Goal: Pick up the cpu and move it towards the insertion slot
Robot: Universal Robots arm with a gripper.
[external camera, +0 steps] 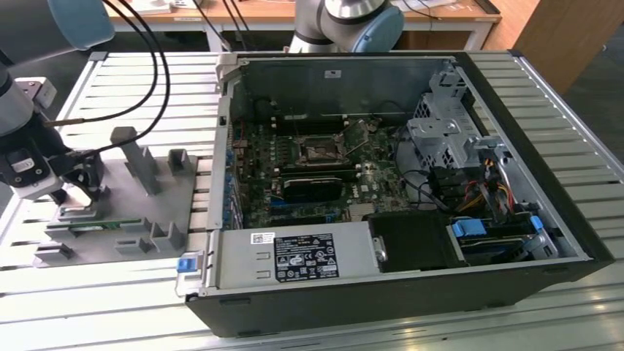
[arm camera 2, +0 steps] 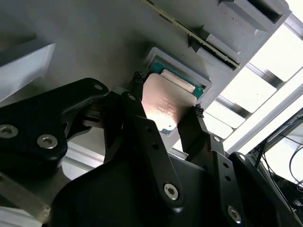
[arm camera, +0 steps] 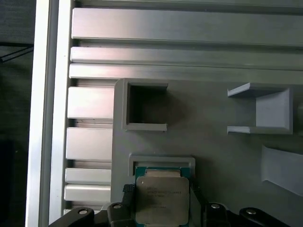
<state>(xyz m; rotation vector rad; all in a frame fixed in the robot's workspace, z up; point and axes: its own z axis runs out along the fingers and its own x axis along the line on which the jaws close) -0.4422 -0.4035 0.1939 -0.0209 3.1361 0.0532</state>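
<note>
Exterior view catches the shiny-framed dark square insertion slot inside the black case, well apart. Second wrist view: black gripper pinching the flat silvery-grey square cpu at its grey plastic recess.

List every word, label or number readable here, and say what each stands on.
cpu: lines of print on its metal top, not legible.
Black label on the power supply: print and symbols, not legible.
White sticker beside that label: not legible.
Small white sticker on the computer case's inner wall: not legible.
Nothing can be quoted.
</note>
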